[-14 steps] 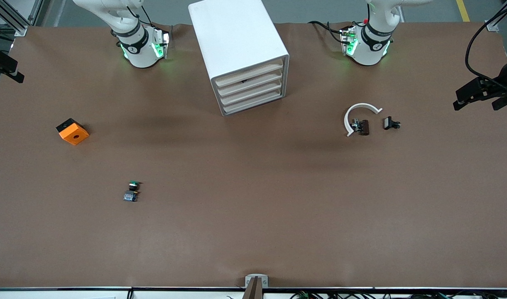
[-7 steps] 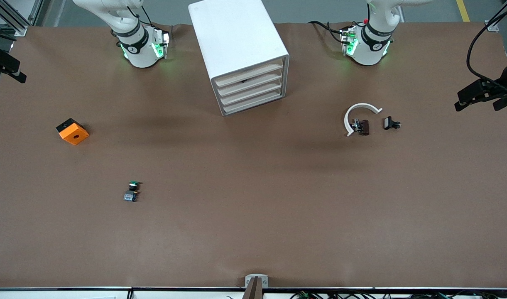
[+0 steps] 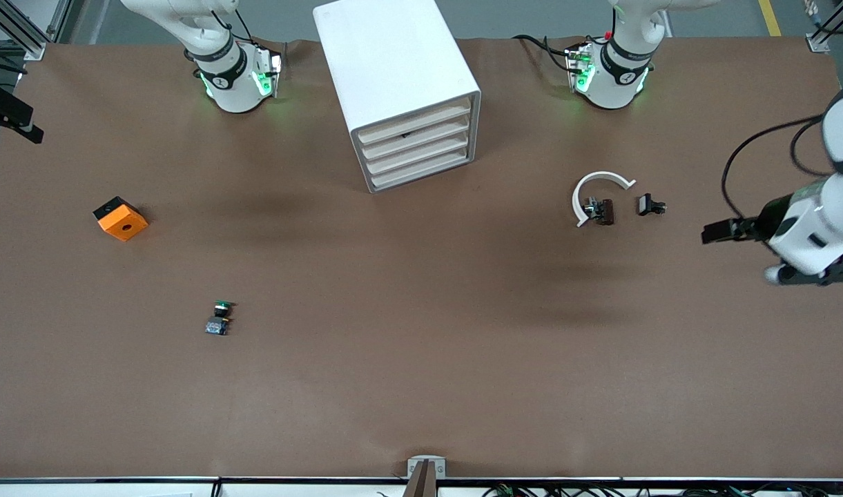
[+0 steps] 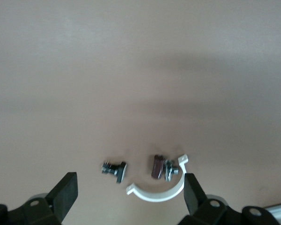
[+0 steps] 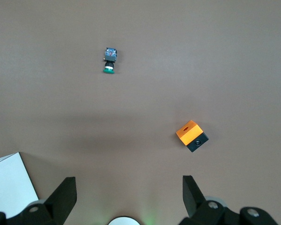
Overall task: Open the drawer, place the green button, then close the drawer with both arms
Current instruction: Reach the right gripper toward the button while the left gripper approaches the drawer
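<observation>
With fingers spread and empty, the right gripper (image 5: pixel 126 197) hangs over the surface's edge at its own end, closer than the equally spread left gripper (image 4: pixel 129 199) to the tiny green-capped, black-and-blue button (image 3: pixel 218 318), which lies toward that end, its long axis toward the front edge, all four drawers of the boxy white cabinet (image 3: pixel 400 83) shut.

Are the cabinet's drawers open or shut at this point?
Shut. All four drawer fronts sit flush with the cabinet face in the front view; none is pulled out. The button lies on the table.

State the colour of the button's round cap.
Green; the button shows it best in the right wrist view.
</observation>
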`<control>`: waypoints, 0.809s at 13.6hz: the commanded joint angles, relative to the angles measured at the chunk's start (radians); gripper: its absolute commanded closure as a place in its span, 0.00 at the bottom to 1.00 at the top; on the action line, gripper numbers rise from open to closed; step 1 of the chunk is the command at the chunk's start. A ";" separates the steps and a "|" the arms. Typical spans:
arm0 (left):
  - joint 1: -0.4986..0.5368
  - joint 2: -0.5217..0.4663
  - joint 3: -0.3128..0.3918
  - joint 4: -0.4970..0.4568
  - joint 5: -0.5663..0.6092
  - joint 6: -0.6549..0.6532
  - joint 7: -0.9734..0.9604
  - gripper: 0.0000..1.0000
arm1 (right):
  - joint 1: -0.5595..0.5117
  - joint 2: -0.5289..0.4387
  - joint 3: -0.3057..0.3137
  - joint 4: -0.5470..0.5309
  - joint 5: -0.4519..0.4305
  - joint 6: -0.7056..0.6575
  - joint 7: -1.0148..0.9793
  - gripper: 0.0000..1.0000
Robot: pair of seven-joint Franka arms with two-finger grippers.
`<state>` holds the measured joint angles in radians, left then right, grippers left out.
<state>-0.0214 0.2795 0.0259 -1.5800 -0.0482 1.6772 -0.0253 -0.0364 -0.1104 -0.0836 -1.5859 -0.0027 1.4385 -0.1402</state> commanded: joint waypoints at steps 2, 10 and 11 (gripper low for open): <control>-0.020 0.085 -0.001 0.025 -0.079 0.088 -0.056 0.00 | -0.002 0.095 -0.004 0.021 -0.022 0.020 -0.053 0.00; -0.256 0.237 -0.001 0.034 -0.097 0.242 -0.623 0.00 | -0.033 0.282 -0.005 0.037 -0.017 0.197 -0.082 0.00; -0.282 0.254 -0.003 0.035 -0.098 0.243 -0.731 0.00 | -0.034 0.296 -0.005 0.018 -0.013 0.232 -0.072 0.00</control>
<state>-0.2676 0.4998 0.0161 -1.5703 -0.1319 1.9247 -0.6121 -0.0577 0.1730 -0.0957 -1.5762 -0.0206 1.6469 -0.2051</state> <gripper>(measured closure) 0.000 0.000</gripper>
